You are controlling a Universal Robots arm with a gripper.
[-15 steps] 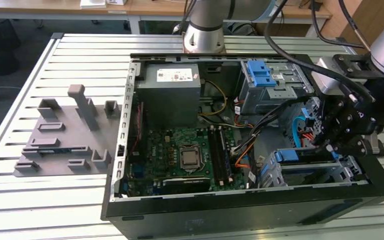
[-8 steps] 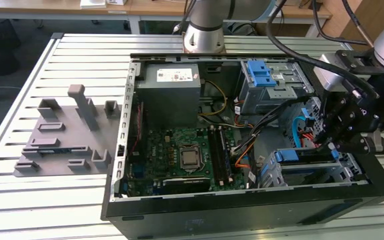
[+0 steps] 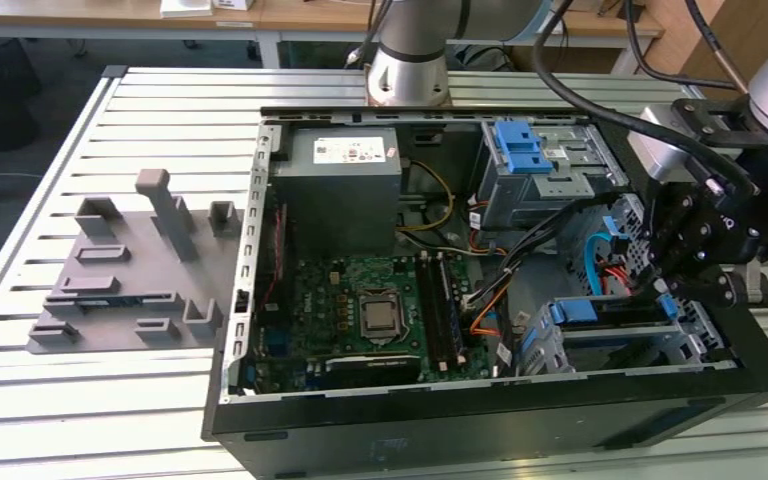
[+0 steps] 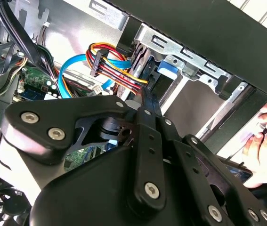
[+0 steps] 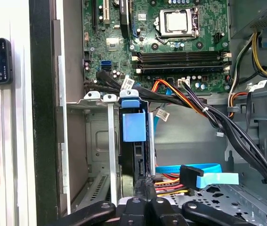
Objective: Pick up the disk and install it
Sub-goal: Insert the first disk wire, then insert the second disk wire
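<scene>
While the open computer case (image 3: 491,425) lies on the tabletop (image 3: 157,110), you're at its drive cage (image 5: 100,136): gripper (image 5: 145,184) clenched, tips against the disk (image 5: 138,160), which stands edge-on in the slot under its blue tab (image 5: 134,125). Seating step, I judge; it calls for a straight push. No print readable

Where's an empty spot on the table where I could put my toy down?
Bare table slats lie on the exterior view's left, in front of the grey fixture and beyond it toward the far edge. Inside the computer case it is crowded: cables and the gripper by the drive cage.
</scene>
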